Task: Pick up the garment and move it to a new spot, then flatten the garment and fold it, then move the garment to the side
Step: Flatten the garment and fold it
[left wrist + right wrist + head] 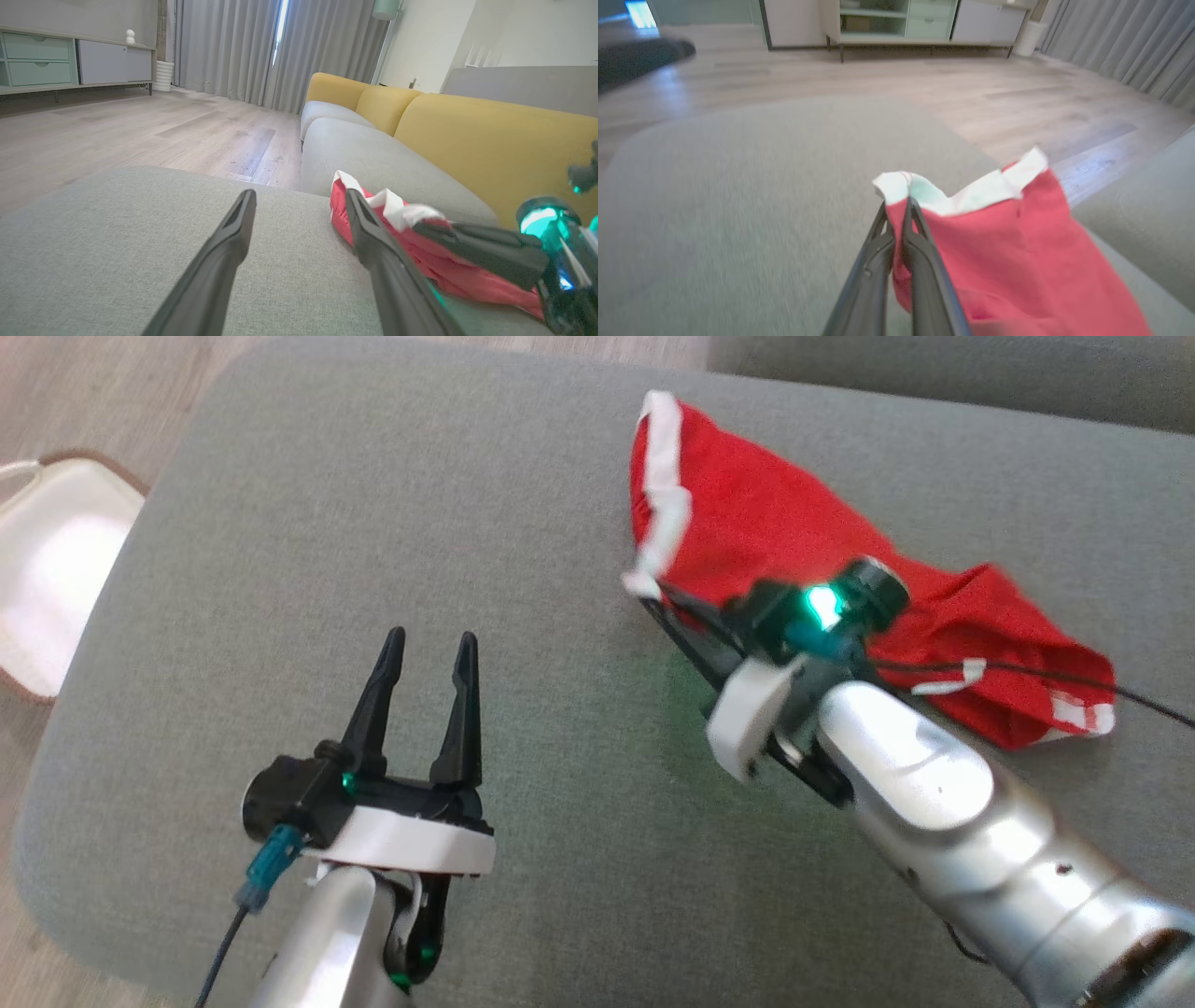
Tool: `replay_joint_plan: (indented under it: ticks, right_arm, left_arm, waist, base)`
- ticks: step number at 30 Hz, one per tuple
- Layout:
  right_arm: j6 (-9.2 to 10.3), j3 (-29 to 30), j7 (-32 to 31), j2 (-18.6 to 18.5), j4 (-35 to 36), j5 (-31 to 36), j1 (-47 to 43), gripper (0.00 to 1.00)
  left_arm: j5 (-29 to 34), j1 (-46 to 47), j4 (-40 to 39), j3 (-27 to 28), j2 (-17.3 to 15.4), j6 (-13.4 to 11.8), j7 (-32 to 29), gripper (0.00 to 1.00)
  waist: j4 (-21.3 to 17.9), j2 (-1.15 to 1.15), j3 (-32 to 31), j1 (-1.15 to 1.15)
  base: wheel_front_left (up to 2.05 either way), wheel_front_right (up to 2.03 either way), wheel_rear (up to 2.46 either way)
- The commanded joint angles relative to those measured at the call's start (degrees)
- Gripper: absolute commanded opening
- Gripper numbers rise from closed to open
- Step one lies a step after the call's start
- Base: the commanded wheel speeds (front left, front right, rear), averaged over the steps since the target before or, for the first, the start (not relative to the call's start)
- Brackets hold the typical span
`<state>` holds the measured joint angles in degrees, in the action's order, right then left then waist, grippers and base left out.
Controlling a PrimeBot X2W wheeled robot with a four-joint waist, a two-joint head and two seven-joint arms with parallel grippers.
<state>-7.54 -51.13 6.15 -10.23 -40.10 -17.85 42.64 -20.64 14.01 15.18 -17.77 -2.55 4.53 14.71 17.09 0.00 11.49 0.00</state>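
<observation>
Grey cushion (373, 523) carries the red garment (747, 513), crumpled and edged with white trim. The right claw (896, 207) is clenched on a white-trimmed corner, and the rest of the cloth trails back along the right of its fingers. The left claw (431, 639) is released, fingers spread over bare cushion, with the garment off to its right and apart from it. The right wrist view shows the pinch itself, with trim bunched at the fingertips. The head view blurs that grip but shows the garment's whole sprawl. The left wrist view adds a yellow sofa (490, 140) beyond the garment, curtains (233, 46) and a wood floor (140, 126).
</observation>
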Motion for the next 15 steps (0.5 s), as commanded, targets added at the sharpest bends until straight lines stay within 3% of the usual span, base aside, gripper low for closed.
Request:
replay_joint_plan:
  ticks: [1, 5, 9, 15]
  right_arm:
    - [0.05, 0.87, 1.76, 2.10, 3.35, -1.69, 2.82, 0.00]
    - [0.05, 5.32, 3.85, 2.33, 5.69, -3.75, 7.22, 0.00]
    - [0.05, 13.72, 4.18, -0.11, 3.45, -5.39, 12.08, 0.00]
    - [0.05, 25.47, 3.95, -7.91, -5.82, -4.06, 17.93, 0.00]
  left_arm:
    - [0.66, 0.80, -1.41, 2.44, -0.33, -0.11, 0.29, 1.00]
    - [1.15, 0.07, -1.40, 2.89, -0.33, 0.07, 0.29, 1.00]
    - [1.19, -0.47, -1.72, 3.22, -0.33, 0.24, 0.29, 1.00]
    - [0.72, -0.62, -2.42, 2.56, -0.33, 0.39, 0.29, 1.00]
  waist:
    - [-0.95, 0.00, -1.51, 0.00]
    - [-1.47, 0.00, -3.20, 0.00]
    - [-1.47, 0.00, -3.67, 0.00]
    - [-0.25, 0.00, -2.27, 0.00]
  base:
    - [0.00, 0.00, 0.00]
    - [0.00, 0.00, 0.00]
    - [0.00, 0.00, 0.00]
    - [0.00, 0.00, 0.00]
